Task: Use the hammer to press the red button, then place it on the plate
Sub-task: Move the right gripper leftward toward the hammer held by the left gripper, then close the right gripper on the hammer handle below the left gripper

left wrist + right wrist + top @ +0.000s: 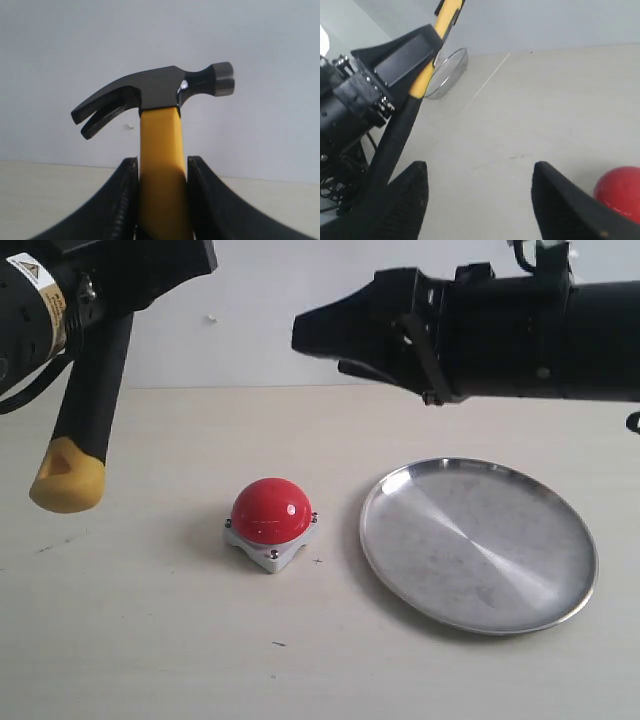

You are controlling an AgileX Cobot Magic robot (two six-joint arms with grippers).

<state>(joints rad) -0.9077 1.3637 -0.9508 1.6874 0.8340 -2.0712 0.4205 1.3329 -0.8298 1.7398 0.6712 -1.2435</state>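
Left gripper [162,161] is clamping the yellow-handled, dark-headed claw hammer [160,87]; it should be centring over the glossy red dome button [271,510].

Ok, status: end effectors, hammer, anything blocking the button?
Left end effector shut on hammer, aloft, handle end down. Right end effector open, empty. Red button unobstructed, plate bare.
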